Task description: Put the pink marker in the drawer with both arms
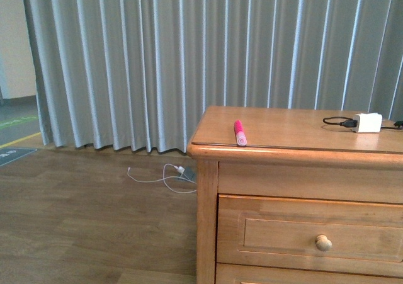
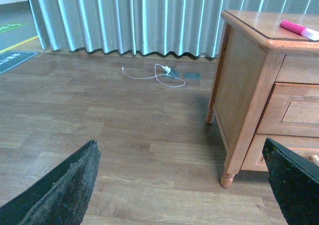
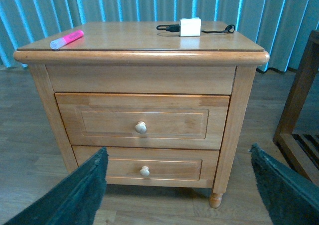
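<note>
Marker on cabinet top, well ahead of my right gripper, above closed drawer. Left gripper likewise: both spread, empty. I'd guess light, rigid, slick, rolls; pinch mid-barrel.

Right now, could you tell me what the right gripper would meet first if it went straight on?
Probably the closed upper drawer, near its knob: the open right gripper faces the cabinet squarely with nothing visible between, though depth is hard to judge.
</note>
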